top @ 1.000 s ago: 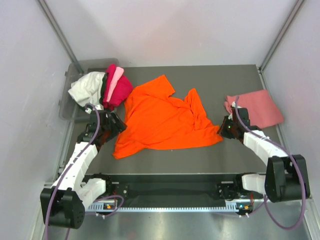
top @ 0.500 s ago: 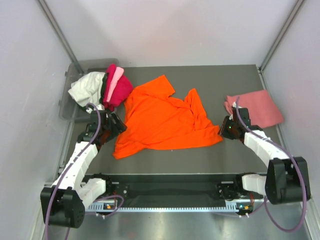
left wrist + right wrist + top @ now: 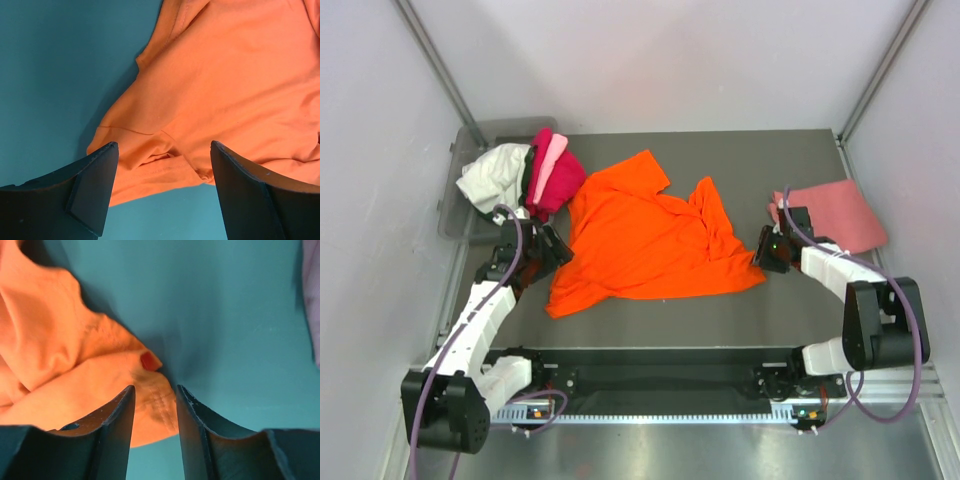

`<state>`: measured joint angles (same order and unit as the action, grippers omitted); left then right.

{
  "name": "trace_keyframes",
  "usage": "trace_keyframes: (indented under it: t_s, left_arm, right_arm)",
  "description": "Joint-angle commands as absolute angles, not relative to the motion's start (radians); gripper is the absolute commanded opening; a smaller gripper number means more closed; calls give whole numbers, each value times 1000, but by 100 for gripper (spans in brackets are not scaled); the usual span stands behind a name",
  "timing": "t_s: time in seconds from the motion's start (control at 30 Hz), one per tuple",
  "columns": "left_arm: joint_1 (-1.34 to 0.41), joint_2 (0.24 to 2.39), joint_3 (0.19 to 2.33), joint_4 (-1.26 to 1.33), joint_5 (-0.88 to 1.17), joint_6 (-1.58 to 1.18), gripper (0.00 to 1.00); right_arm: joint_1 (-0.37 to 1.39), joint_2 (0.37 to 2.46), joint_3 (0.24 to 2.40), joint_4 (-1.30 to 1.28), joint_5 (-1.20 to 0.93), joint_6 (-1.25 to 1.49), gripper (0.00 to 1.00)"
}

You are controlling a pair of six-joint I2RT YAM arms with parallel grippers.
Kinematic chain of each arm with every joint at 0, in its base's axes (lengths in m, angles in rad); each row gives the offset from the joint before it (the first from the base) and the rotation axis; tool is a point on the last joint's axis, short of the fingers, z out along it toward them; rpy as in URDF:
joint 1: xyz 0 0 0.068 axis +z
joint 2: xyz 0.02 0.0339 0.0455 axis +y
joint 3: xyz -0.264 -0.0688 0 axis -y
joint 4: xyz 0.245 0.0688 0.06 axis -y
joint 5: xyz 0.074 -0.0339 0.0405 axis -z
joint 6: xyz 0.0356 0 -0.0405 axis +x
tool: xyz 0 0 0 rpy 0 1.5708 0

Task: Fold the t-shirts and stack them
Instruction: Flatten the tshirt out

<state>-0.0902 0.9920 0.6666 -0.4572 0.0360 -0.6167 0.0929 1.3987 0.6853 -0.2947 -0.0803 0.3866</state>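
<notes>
Orange shirt (image 3: 645, 235) lies front-up but rumpled on the tabletop (image 3: 720, 150), its right side bunched into folds. A salmon shirt (image 3: 830, 215) lies folded to its right, apart from it. A heap (image 3: 525, 178) of white, pink and magenta shirts spills from the bin (image 3: 455, 215) at its far left corner.

The left tool (image 3: 552, 250) hangs just over the orange shirt's near left edge, jaws wide and holding nothing. The right tool (image 3: 155, 390) sits low over the shirt's near right corner, jaws a narrow gap apart. The stitched hem shows in that gap, and no cloth looks pinched.

The step in hand seems to be taking the shirt by its two near corners to spread it flat before folding. To do that well, each tool should probably close on the hem itself, not on a loose fold behind it. The right side looks doubled over, so a grip there risks catching two layers. Drawing both corners apart evenly would likely smooth the bunched cloth.
</notes>
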Motion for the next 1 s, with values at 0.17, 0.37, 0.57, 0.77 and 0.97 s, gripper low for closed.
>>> trace_keyframes:
  t_s: [0.17, 0.37, 0.57, 0.77, 0.97]
  left_arm:
    - [-91, 997, 704, -440, 40, -597, 79]
    - [-91, 989, 706, -446, 35, -591, 79]
    - [-91, 989, 706, -446, 40, -588, 79]
    - [-91, 991, 707, -457, 35, -578, 79]
    - [-91, 991, 703, -453, 46, -581, 79]
  right_arm:
    - [81, 1427, 726, -253, -81, 383, 41]
    - [87, 1411, 695, -259, -98, 374, 41]
    - [87, 1384, 660, -259, -141, 376, 34]
    - [84, 1318, 646, -288, -156, 376, 17]
    - [77, 1214, 672, -334, -127, 377, 0]
